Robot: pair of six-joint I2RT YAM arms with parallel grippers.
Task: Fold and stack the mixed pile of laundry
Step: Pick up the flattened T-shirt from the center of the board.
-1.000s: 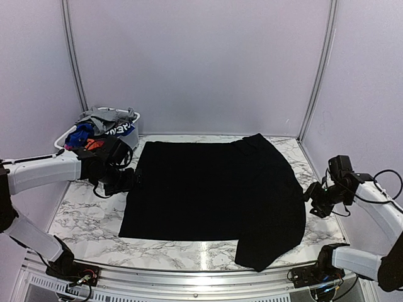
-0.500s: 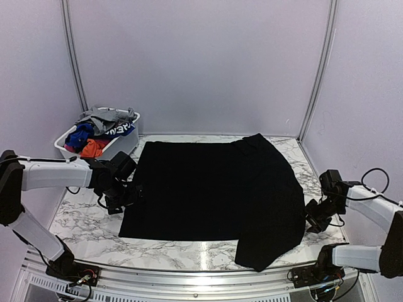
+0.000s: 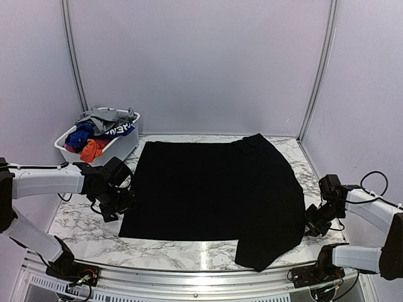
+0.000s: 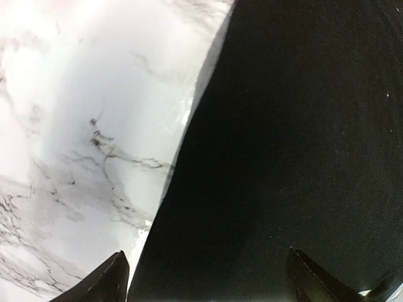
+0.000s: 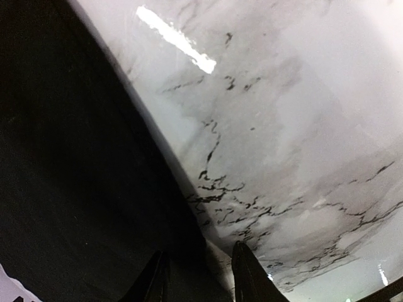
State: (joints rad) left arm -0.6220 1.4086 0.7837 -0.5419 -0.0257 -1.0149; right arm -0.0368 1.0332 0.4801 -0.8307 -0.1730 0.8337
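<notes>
black garment (image 3: 214, 189), long axis sideways; left hand (image 4: 209, 280) agape, right hand (image 5: 200, 274) perhaps on hem, unclear

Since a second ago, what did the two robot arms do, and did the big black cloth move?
Both arms came toward the near edge and lower. The left gripper left the basket side and now straddles the left edge of the black garment, jaws wide. The right gripper dropped to the garment's right edge, jaws narrowing around it; a grip isn't clear. Garment and basket stayed put.
</notes>
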